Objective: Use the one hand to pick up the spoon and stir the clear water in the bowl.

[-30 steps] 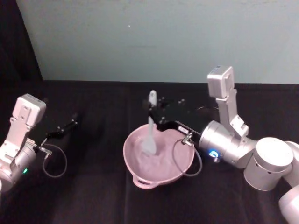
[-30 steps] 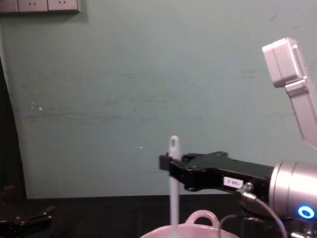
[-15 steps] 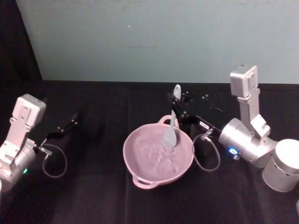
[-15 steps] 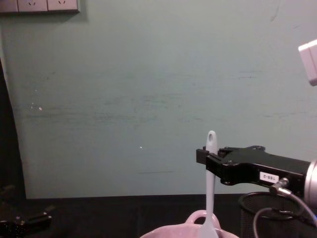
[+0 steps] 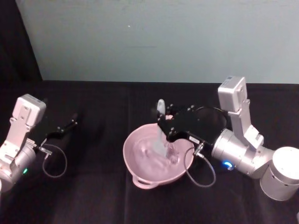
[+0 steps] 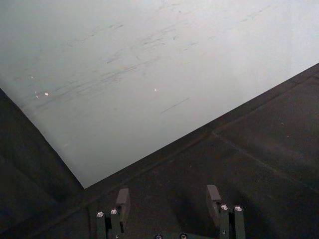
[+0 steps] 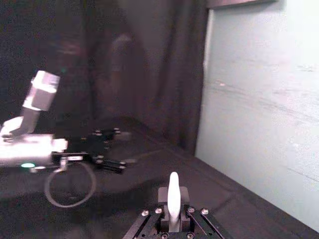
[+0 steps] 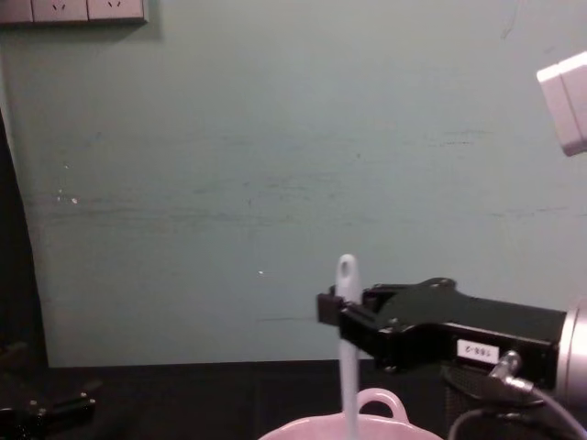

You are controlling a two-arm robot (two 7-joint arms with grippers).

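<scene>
1. Right end effector (image 5: 163, 122) is over the far side of the pink bowl (image 5: 127, 151), near the middle of the black desk (image 5: 93, 196). Its jaws are clamped on the white spoon (image 5: 161, 107).
2. The spoon stands nearly upright. The handle tip with its hole pokes above the end effector, and the lower end dips into the bowl.
3. The spoon's head is hard to make out: it is a pale smear under rippled water, right of the bowl's centre.
4. From the head, the black end effector body covers the bowl's far rim and the middle of the spoon handle.
5. Chest view: the right end effector (image 8: 335, 307) pinches the spoon (image 8: 347, 357) just below the hole. The bowl (image 8: 312, 431) is cut off by the bottom edge, so only a strip of rim and a loop handle show. The water is out of sight there.
6. Right wrist view: the spoon (image 7: 173, 191) tip rises between the jaws, and the grip point sits at the frame edge.
7. Left end effector (image 5: 70, 125) is parked on the desk well to the left, apart from the bowl.
8. Left wrist view: the left end effector (image 6: 168, 199) has its fingers (image 6: 122, 198) spread wide with nothing between them, facing the pale wall (image 6: 149, 59).
</scene>
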